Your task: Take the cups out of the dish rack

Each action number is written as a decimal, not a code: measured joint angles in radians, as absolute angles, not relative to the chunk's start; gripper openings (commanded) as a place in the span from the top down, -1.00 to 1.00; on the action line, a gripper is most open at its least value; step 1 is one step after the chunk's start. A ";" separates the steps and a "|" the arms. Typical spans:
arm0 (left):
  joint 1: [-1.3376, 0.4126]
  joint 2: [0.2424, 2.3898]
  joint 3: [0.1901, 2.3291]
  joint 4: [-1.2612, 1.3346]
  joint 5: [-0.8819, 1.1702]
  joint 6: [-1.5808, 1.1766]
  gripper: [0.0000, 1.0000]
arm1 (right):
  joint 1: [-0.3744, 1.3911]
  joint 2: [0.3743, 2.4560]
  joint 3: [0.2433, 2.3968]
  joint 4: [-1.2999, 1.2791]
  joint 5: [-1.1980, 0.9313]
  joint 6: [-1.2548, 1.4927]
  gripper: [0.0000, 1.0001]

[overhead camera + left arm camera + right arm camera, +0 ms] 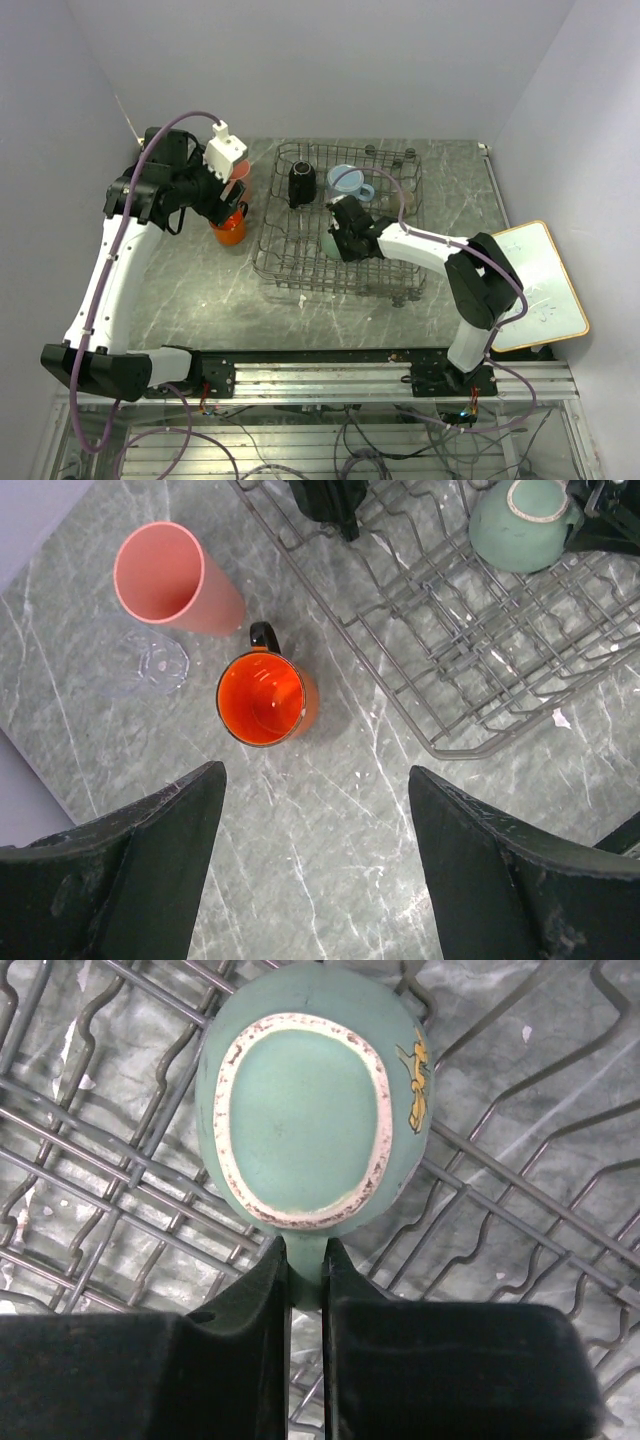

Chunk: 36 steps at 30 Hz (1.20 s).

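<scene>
Inside the dish rack (300,250), right claw (305,1260) is pinching the mint-green cup (300,1100) by its handle, grip pt partly hidden. Left claw (315,775) is hanging spread over bench (330,860) — orange mug (262,698) and pink tumbler (170,580) below.

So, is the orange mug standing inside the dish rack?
No, the orange mug stands upright on the table, beside the dish rack.

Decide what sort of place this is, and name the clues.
Probably a robotics lab bench, not a real kitchen: left arm and right arm bolted to a metal rail, plain walls boxing in the table, a dish rack staged with a black mug.
</scene>
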<state>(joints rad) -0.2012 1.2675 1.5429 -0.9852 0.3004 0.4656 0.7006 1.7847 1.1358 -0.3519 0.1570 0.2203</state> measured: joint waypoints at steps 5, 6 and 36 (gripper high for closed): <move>-0.201 1.248 1.496 -0.981 0.309 0.478 -0.74 | 0.701 1.784 1.145 -0.369 0.162 0.223 1.00; -0.201 1.240 1.478 -0.978 0.316 0.484 -0.76 | 0.701 1.783 1.148 -0.375 0.162 0.224 1.00; -0.204 0.768 0.839 -0.523 0.612 0.816 -0.67 | 0.759 1.500 1.126 -0.078 -0.529 0.703 1.00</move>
